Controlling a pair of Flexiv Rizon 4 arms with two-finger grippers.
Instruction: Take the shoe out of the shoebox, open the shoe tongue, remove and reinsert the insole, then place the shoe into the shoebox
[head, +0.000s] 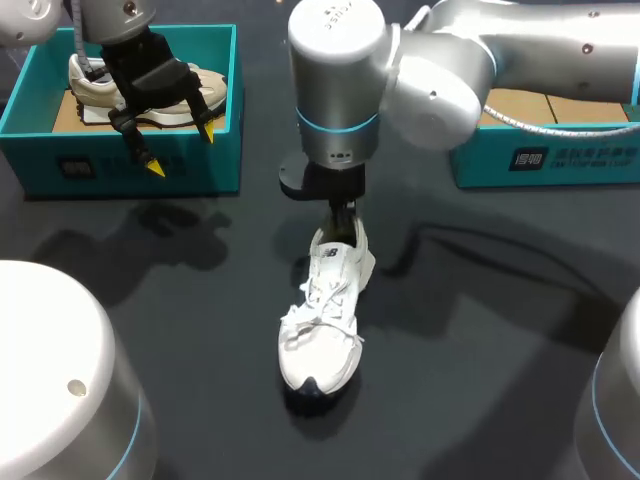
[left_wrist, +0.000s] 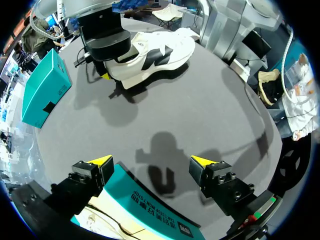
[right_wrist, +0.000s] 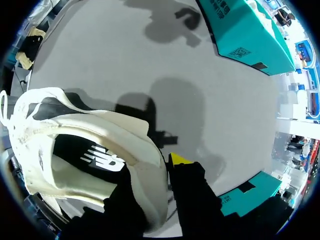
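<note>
The white shoe lies mid-surface, toe toward 6 o'clock. The right tool pinches its heel collar, one finger inside. At 10 o'clock, the left tool hangs spread wide above the teal shoebox.

We record a matt, dark table, a white cloth shoe, a matt teal cardboard shoebox, and a smooth, satin-silver right arm.

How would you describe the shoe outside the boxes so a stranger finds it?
On the dark grey table, look in front of the teal cardboard shoeboxes. The white lace-up sneaker lies there, heel in the right gripper. The other shoe, beige, sits inside the left shoebox.
</note>
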